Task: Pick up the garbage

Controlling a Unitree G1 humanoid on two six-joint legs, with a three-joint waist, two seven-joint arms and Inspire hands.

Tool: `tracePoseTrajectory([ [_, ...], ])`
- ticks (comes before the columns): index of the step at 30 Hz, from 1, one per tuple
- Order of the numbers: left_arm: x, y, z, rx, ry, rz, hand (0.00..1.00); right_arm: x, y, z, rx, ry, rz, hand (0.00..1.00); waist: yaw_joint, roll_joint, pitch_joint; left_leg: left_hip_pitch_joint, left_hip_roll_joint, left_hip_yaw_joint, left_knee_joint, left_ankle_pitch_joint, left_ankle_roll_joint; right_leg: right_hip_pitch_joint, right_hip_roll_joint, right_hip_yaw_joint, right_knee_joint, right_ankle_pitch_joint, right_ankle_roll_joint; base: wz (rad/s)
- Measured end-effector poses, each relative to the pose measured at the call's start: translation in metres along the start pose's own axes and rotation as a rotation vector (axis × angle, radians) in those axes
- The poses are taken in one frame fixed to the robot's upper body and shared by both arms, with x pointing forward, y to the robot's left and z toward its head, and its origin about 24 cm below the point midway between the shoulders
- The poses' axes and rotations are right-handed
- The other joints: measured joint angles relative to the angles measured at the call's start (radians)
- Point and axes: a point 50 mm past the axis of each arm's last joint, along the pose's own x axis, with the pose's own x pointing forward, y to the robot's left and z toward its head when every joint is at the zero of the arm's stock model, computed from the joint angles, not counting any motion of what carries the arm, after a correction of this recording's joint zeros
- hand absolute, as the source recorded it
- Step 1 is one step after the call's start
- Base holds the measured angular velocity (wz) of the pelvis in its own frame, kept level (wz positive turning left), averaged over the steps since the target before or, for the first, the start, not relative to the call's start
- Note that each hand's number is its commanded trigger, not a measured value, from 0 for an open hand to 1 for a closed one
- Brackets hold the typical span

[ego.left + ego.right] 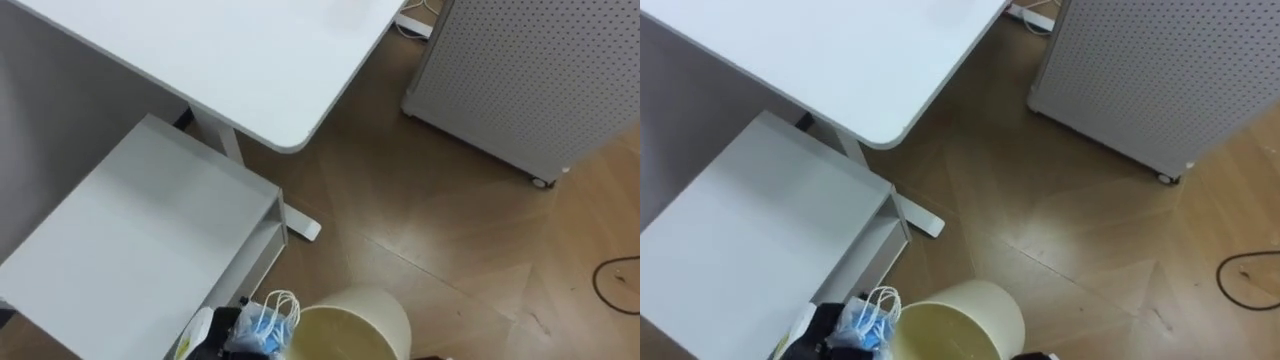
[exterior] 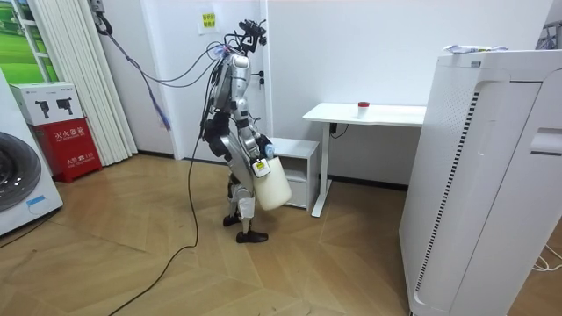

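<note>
Left hand (image 1: 215,338): seen at the lower edge of the eye views, fingers closed round a blue face mask (image 1: 266,324). The mask's white ear loops stand free above the hand. The mask is held just beside the rim of a cream bin (image 1: 352,322), on the bin's left side, not inside it.

Right hand (image 1: 1035,356): a dark sliver at the lower edge, against the bin's right side. Its grip cannot be told.

Bin: open mouth tilted toward the robot. In the room view it is carried off the floor at hip height.

Beyond the hands: a low white shelf unit (image 1: 130,240) to the left, standing on the wooden floor (image 1: 420,230). A white bench (image 1: 230,60) overhangs the unit, and its flat foot (image 1: 302,226) rests just beside the unit's corner. Farther right stands a white perforated cabinet (image 1: 530,70) on castors, well apart from the bench.

Room view: the robot stands upright next to the shelf unit, facing the bench. A small red item (image 2: 363,105) lies on the bench top.
</note>
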Motion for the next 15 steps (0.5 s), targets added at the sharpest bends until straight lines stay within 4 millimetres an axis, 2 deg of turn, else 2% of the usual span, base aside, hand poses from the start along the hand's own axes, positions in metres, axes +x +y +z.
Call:
tracePoseTrajectory([
  [3,-0.001,-0.007,0.003,0.004,-0.008,-0.046,0.00,0.001,0.000,0.003,-0.001,-0.006,-0.002,1.00,0.000,-0.007,0.0042,-0.003,0.001,0.000,0.003,0.000,0.000,-0.003,0.001,-0.001,-0.005,0.000,0.000,0.00],
  [11,-0.012,-0.054,0.015,0.097,-0.049,-0.355,0.00,0.005,0.011,0.011,-0.009,-0.025,0.047,1.00,0.000,-0.012,0.0086,-0.036,0.004,-0.001,0.006,-0.002,-0.002,-0.034,0.007,0.000,-0.009,0.002,-0.001,0.00],
  [15,-0.012,-0.058,0.021,0.112,-0.068,-0.411,0.00,0.006,0.016,0.013,-0.032,-0.032,0.066,1.00,-0.001,-0.011,0.0118,-0.052,0.004,-0.002,0.014,-0.002,-0.002,-0.054,0.004,0.001,0.002,0.002,-0.002,0.00],
])
